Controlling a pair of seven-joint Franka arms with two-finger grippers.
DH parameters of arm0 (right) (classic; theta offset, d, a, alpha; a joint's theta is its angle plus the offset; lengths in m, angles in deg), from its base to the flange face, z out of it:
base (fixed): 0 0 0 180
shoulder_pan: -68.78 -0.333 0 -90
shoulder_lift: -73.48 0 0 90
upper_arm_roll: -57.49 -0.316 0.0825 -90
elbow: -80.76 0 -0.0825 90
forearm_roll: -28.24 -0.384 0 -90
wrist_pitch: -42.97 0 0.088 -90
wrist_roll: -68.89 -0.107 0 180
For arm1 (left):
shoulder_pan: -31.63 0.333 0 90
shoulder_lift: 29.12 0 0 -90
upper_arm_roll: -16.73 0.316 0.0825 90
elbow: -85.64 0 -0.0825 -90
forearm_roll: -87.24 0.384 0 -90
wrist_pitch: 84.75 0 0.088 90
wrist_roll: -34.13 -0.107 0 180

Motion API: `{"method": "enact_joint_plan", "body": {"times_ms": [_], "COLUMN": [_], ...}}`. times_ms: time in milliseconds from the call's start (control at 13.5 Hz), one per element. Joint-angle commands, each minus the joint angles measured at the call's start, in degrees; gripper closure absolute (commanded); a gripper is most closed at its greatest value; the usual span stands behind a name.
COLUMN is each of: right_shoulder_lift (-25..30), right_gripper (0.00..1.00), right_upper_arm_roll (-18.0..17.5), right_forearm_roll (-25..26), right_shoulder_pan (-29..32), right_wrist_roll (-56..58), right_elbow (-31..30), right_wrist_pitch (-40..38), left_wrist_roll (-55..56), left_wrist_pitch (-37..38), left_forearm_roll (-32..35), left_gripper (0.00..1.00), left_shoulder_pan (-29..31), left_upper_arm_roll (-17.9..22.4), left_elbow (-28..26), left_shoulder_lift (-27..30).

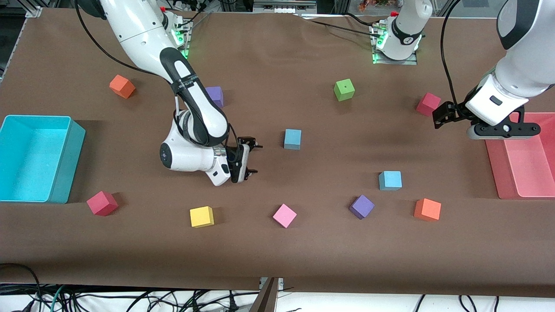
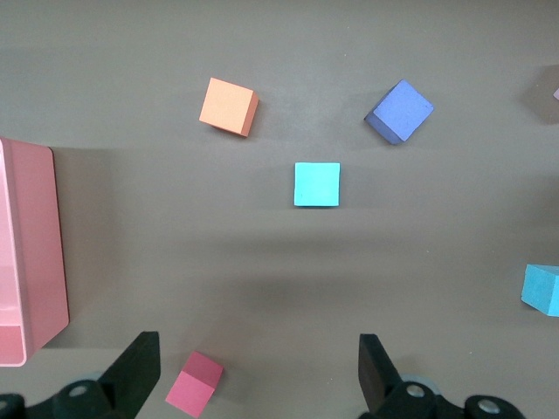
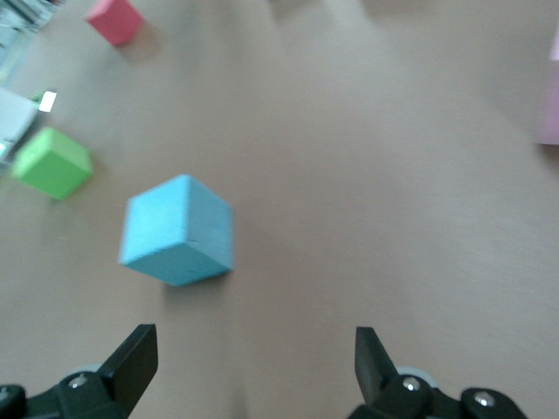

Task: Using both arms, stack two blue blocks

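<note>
Front view first, starting at the right arm's end of the surface (image 1: pixel 277 52), a matte brown sheet with soft creases. A cyan bin (image 1: pixel 65 160) with smooth walls sits there. My right gripper (image 1: pixel 249 158) hangs low beside one blue block (image 1: pixel 292 139), its fingers spread apart and holding nothing. That block is a small sky-blue foam cube with crisp edges and a dull, slightly grainy face, resting alone on the surface near the middle. The right wrist view shows it (image 3: pixel 178 230) turned corner-on, not touching the black fingertips (image 3: pixel 131 358).

The second blue block (image 1: pixel 390 180) is the same size and colour, nearer the front camera and closer to the left arm's end, just beside a purple cube (image 1: pixel 361 206) and an orange cube (image 1: pixel 427 209). From the left wrist view its top face (image 2: pixel 316 184) reads as a flat square.

My left gripper (image 1: pixel 448 115) hovers by the rim of a glossy pink bin (image 1: pixel 498 173), fingers apart and empty; a red cube (image 1: pixel 428 104) rests close by.
</note>
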Motion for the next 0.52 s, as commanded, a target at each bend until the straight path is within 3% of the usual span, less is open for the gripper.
{"method": "enact_joint_plan", "body": {"times_ms": [0, 296, 444], "right_shoulder_lift": [2.2, 1.94, 1.33], "right_gripper": [0.0, 0.0, 0.0], "right_upper_arm_roll": [-0.38, -0.9, -0.82], "right_forearm_roll": [-1.45, -2.84, -10.37], "right_shoulder_pan": [0.17, 0.08, 0.34], "right_wrist_roll": [0.99, 9.73, 22.37], "right_elbow": [-1.33, -1.15, -1.59], "right_wrist_pitch": [-3.83, -2.44, -2.61], "left_wrist_roll": [0.05, 0.05, 0.05], "left_wrist_pitch": [1.02, 1.2, 1.37], "left_forearm_roll": [-1.24, -1.24, -1.24], "left_gripper": [0.0, 0.0, 0.0], "left_shoulder_pan": [-0.05, 0.04, 0.04], "left_upper_arm_roll": [0.39, 0.57, 0.57], "left_elbow": [1.03, 0.85, 0.85], "left_shoulder_lift": [-0.24, -0.15, -0.15]}}
